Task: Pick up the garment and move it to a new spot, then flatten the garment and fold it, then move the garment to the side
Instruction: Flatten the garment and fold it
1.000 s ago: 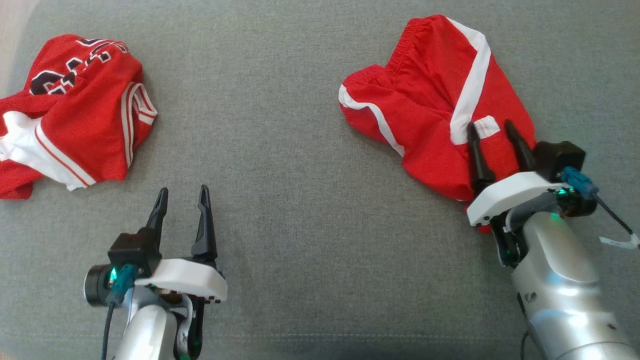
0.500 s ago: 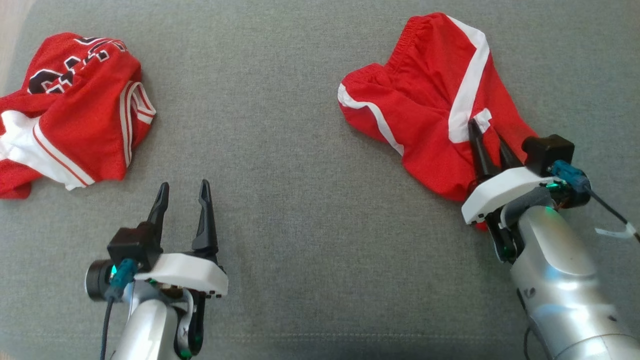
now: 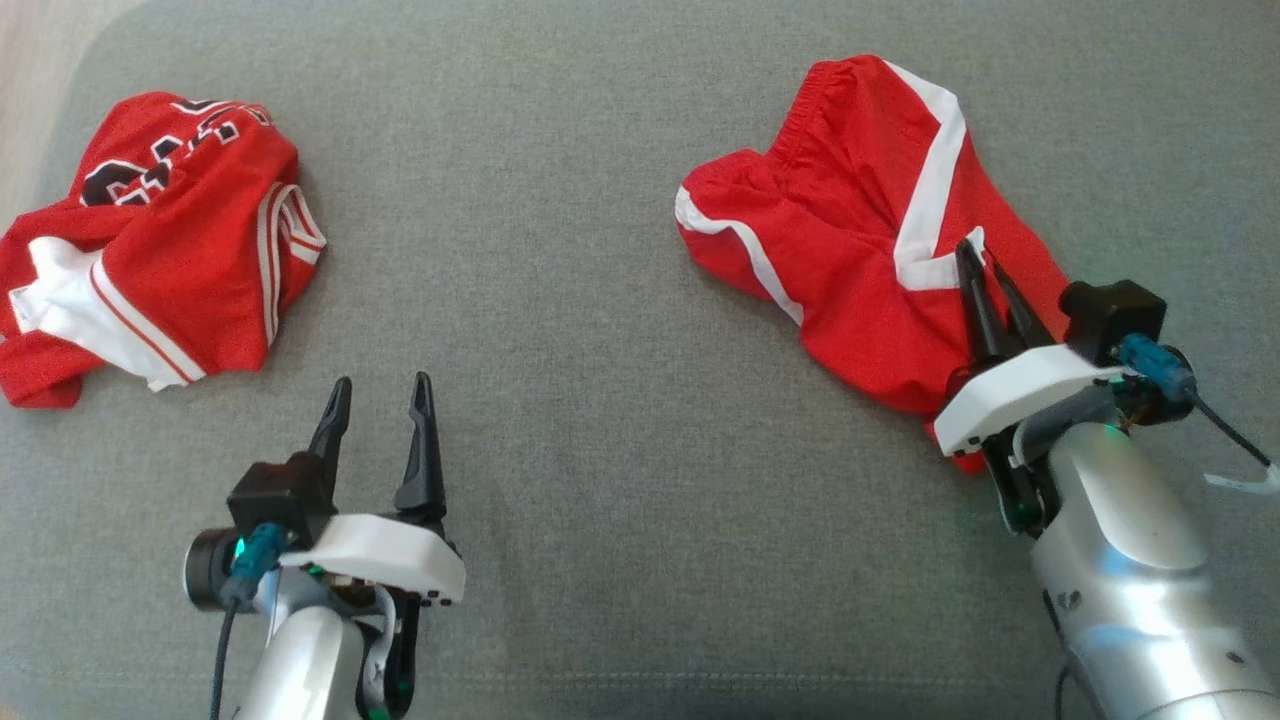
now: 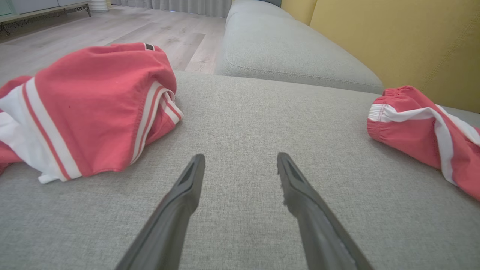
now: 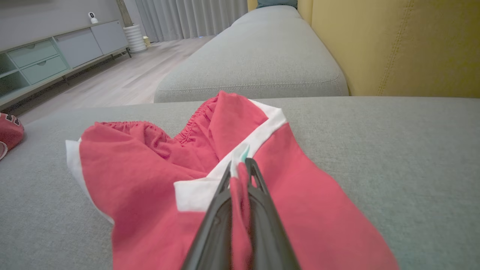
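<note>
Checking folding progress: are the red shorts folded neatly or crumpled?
Crumpled, not folded: the red shorts lie bunched and creased on the grey cushion, and the right gripper is shut on a pinch of their fabric.

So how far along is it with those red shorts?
Barely started. Done: the right pincer is shut on a fold of the shorts by the white stripe. In hand: the pick-up, with the shorts bunched on the grey cushion. Left: moving, flattening, folding and setting them aside. The left pincer hangs open, holding nothing.
</note>
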